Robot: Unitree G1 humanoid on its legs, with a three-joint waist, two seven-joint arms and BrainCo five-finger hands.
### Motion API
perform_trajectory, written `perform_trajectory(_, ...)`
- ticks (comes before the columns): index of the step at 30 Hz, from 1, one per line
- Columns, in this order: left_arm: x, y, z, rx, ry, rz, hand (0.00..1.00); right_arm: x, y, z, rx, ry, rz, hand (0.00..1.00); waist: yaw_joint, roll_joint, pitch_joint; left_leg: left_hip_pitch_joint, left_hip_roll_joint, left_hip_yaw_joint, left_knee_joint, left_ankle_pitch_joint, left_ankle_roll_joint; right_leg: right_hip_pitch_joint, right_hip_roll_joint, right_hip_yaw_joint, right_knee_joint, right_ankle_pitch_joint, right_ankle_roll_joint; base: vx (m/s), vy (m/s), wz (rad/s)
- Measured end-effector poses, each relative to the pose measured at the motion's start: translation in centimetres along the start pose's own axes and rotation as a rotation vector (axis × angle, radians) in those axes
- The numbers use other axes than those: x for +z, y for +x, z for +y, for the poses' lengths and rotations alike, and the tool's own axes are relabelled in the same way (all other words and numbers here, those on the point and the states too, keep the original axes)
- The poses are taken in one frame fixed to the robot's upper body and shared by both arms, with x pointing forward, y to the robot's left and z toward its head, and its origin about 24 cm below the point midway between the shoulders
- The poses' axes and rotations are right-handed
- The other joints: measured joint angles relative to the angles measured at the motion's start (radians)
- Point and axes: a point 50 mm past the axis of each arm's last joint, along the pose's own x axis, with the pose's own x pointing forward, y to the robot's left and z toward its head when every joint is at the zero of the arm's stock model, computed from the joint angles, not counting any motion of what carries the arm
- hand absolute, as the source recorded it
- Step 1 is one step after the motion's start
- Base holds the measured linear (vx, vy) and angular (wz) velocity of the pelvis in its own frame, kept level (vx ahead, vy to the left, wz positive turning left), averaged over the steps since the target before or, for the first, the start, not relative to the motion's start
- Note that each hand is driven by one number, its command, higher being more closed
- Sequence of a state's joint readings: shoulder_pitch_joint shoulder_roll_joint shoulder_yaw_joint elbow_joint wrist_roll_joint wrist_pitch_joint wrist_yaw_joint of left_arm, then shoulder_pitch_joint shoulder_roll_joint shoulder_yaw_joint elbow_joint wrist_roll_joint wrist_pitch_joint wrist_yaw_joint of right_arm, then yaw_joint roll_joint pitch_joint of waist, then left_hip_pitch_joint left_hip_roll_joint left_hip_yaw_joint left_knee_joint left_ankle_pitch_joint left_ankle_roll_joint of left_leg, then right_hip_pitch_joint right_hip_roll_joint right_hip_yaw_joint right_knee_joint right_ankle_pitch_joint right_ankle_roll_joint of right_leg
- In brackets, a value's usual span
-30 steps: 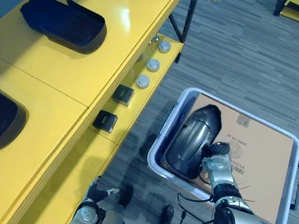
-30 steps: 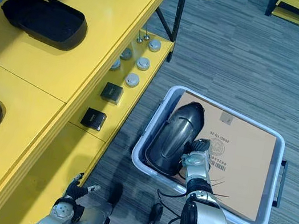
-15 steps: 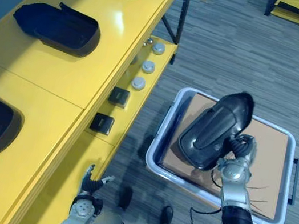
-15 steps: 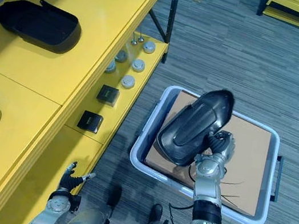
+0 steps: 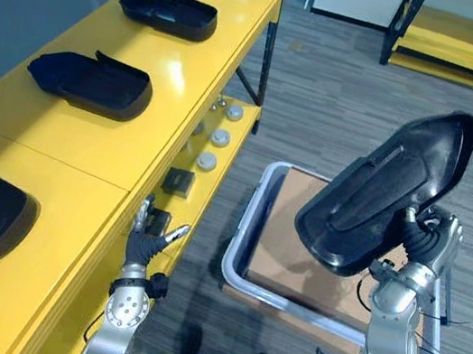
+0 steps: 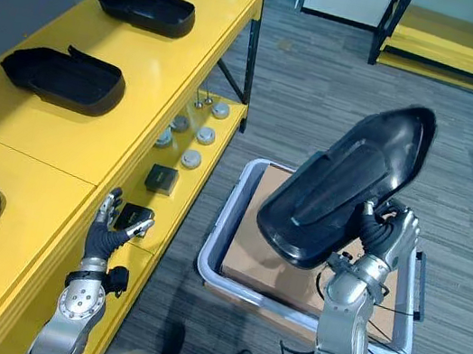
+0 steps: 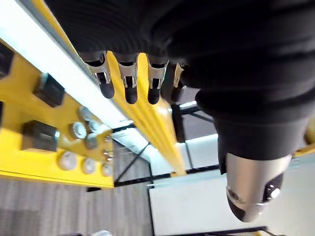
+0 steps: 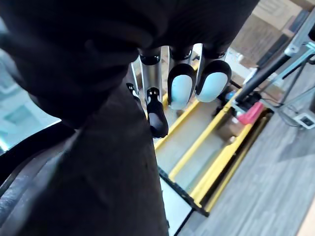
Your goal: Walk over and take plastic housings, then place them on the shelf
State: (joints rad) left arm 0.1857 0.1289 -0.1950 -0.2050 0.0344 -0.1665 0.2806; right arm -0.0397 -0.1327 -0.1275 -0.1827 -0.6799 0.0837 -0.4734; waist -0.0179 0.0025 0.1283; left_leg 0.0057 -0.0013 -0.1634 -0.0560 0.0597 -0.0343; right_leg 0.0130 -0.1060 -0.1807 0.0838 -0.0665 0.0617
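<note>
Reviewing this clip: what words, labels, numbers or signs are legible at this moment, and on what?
No text can be read.
Cardboard sheet in the grey bin: its exposed part shows no print; the black housing in the right hand hides the rest.
Small black boxes on the yellow shelf's lower level: any marking is too small to read.
Housings on its top: plain.
</note>
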Motion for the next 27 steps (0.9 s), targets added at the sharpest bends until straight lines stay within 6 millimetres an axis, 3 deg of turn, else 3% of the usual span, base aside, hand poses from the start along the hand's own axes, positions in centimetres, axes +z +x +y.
perform_trajectory(13, 4.0, 1.9, -5.1, -0.23, -0.095, -0.186, 0.0, 3.9, -0.2, 2.0, 0.131, 0.033, -0.211, 1.0, -0.012, -0.001, -0.035, 0.014, 0.001, 0.036, 0.0, -0.002, 0.003, -0.001, 0.009, 0.046, -0.007, 0.019, 0.002, -0.02, -0.002, -0.09)
perform_trajectory(21, 4.5, 1.8, -7.7, -0.345, -0.078, -0.211, 0.0, 6.0, -1.5, 3.5, 0.223, 0.094, -0.289, 1.0, -0.019, -0.004, -0.062, 0.017, 0.002, 0.055, -0.006, -0.001, 0.003, -0.003, 0.016, 0.061, -0.022, 0.032, 0.001, -0.02, -0.004, -0.07)
perform_trajectory(26, 4.0, 2.1, -8.2, -0.353, -0.074, -0.191, 0.0, 6.2, -1.7, 3.7, 0.238, 0.106, -0.296, 1.0, -0.021, -0.006, -0.072, 0.026, 0.002, 0.067, -0.013, -0.001, 0.003, -0.002, 0.018, 0.073, -0.023, 0.032, 0.002, -0.01, -0.003, -0.08)
perform_trajectory(27, 3.8, 2.1, -8.2, -0.354, -0.069, -0.18, 1.0, 6.3, -1.7, 3.8, 0.245, 0.105, -0.301, 1.0, -0.022, -0.007, -0.072, 0.026, 0.002, 0.07, -0.014, -0.001, 0.003, -0.002, 0.017, 0.075, -0.028, 0.035, 0.003, -0.01, -0.001, -0.08)
